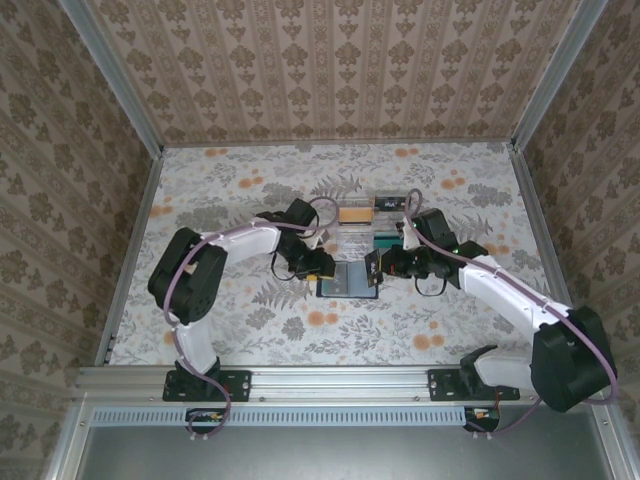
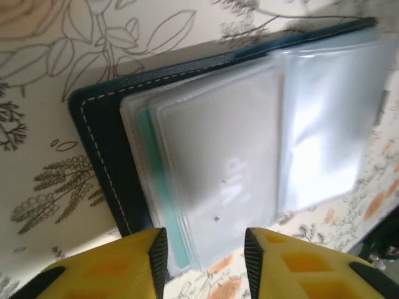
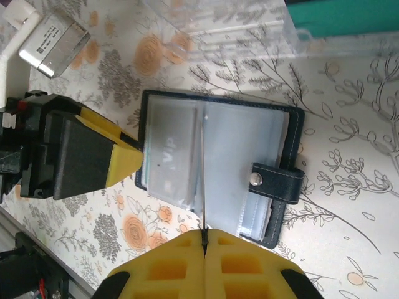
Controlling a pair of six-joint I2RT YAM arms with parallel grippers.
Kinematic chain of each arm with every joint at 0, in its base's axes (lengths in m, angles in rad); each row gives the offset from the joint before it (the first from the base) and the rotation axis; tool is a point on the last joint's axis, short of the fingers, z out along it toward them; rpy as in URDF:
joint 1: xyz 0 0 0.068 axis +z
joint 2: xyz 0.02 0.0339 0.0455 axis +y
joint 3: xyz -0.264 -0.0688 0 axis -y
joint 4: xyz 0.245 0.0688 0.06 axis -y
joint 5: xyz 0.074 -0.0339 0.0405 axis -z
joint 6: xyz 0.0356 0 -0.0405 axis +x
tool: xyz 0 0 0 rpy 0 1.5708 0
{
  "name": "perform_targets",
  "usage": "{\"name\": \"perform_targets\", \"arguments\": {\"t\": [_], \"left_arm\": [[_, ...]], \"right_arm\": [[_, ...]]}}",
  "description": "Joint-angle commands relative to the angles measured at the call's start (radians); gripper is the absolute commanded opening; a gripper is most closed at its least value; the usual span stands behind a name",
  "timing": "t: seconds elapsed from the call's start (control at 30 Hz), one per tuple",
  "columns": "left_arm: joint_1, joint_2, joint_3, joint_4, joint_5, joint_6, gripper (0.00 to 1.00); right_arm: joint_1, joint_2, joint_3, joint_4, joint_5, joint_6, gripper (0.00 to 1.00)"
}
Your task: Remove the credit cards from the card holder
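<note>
Left end effector (image 2: 206,248): released. Its yellow fingers (image 2: 134,261) stand apart, either side of the near edge of the card stack, no pinch. Just ahead of the tips lies the pale card (image 2: 218,174), "VIP" print on it, among clear sleeves. The teal card (image 2: 164,205) sits under it, w/ only a strip showing along one long edge. Both are on the panel of the card holder (image 3: 246,156) nearest this end effector. The holder lies open flat on the worktop (image 3: 349,124). Holder's stitched dark rim runs just outside one finger; beyond that is bare worktop, open room.

Right end effector (image 3: 204,235): clenched, fingers tight together on a dark card, seen edge-on, held up above the holder. The strap tab (image 3: 277,180) w/ snap lies off to one side of the tips, across the holder's outer edge, w/ open worktop past it.

In the top view the two end effectors face each other across the holder, w/ little room btwn them. Past the holder's far edge is a clear box (image 3: 218,25), near but apart.
</note>
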Motion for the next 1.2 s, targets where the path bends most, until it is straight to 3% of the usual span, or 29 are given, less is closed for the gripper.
{"name": "perform_targets", "arguments": {"t": [0.0,0.17,0.4,0.83,1.17], "left_arm": [[0.019,-0.086,0.031,0.019,0.001,-0.016,0.51],[0.052,-0.166,0.02,0.067,0.014,-0.037,0.75],[0.099,-0.281,-0.021,0.106,0.011,-0.033,0.99],[0.182,-0.393,-0.108,0.174,0.048,-0.017,1.0],[0.225,-0.394,-0.117,0.172,0.066,0.001,1.0]], "right_arm": [[0.013,-0.035,0.116,-0.174,0.079,-0.159,0.0],[0.021,-0.01,0.261,-0.283,0.182,-0.417,0.0],[0.025,0.001,0.337,-0.232,0.244,-0.856,0.0],[0.008,0.131,0.396,-0.117,0.421,-1.51,0.0],[-0.021,0.286,0.451,-0.052,0.458,-1.708,0.0]]}}
